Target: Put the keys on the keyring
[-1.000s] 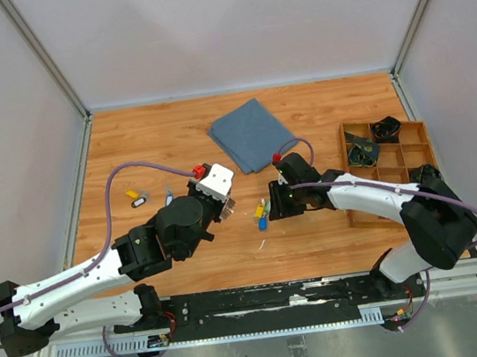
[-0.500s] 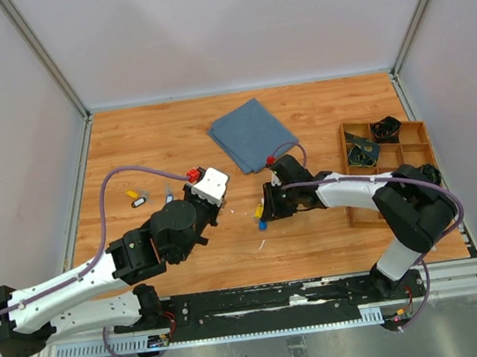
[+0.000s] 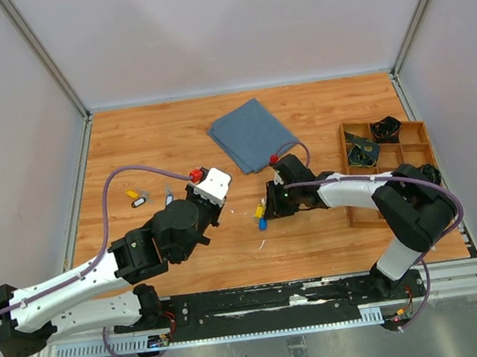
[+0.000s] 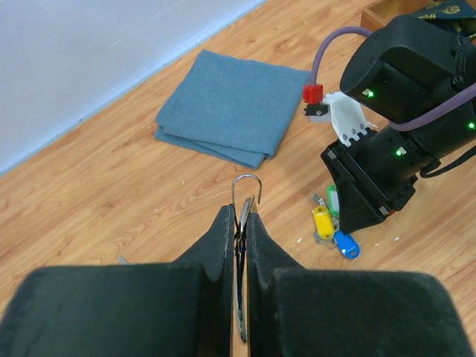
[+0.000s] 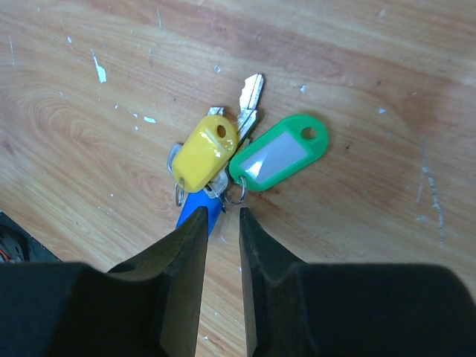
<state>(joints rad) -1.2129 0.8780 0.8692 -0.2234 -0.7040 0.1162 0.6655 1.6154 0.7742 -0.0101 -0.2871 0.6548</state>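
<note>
Left hand (image 4: 239, 216) pinches the keyring (image 4: 246, 176). Right hand (image 5: 221, 216), jaws narrowly apart, straddles the blue tag (image 5: 210, 202); grip unclear. Apparently, no keys (image 5: 238, 160) threaded yet.

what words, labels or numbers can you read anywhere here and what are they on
No text can be read in any view.
green tag: its paper window is blank.
yellow tag and blue tag: no print shows.
dark item in the wooden tray: gold marks, too blurred to read.
</note>
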